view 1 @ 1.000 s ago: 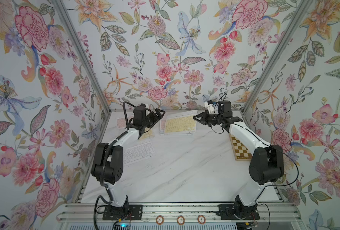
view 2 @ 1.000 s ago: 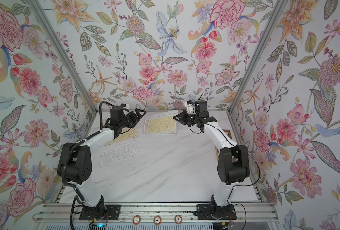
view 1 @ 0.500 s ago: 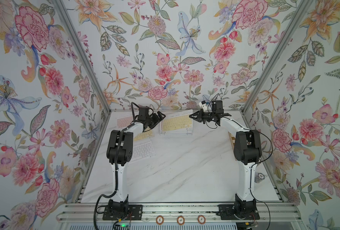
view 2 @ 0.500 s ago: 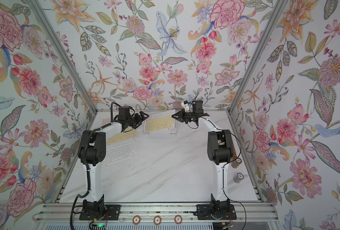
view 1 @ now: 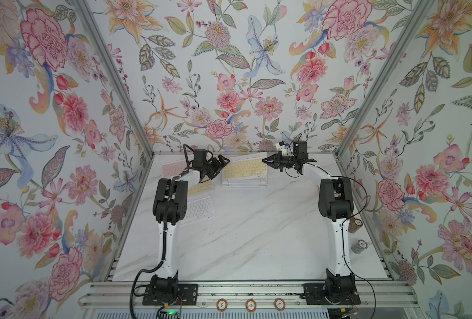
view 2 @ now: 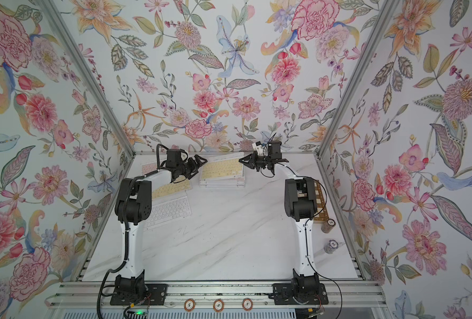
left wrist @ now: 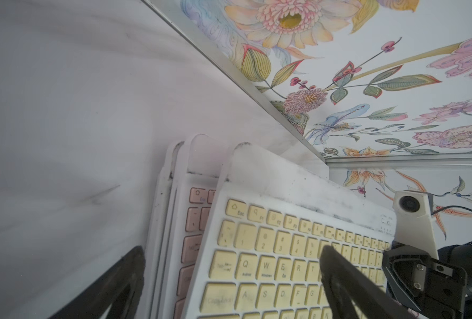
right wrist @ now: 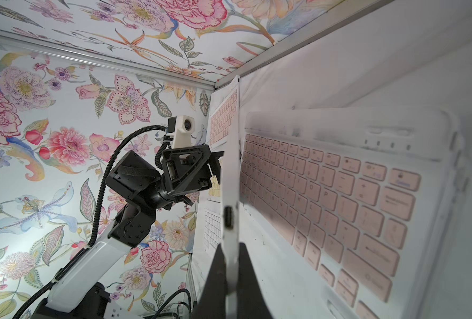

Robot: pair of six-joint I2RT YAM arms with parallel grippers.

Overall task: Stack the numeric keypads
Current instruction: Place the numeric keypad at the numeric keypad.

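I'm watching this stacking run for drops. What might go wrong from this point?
1. The right gripper pinches only the thin end edge of the yellow keypad, and the left gripper is open, so the keypad may pivot or slip.
2. In the left wrist view it sits skewed over the pink keypad below, so it may land crooked on the stack.

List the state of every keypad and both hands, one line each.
held yellow keypad, raised, tilted above the stack.
stack, flat, pink-keyed on top.
right hand, shut on held yellow keypad's end.
left hand, open, at its other end.
white keypad, flat, unstacked.
second yellow keypad, flat, unstacked.
corner pink keypad, flat, unstacked.
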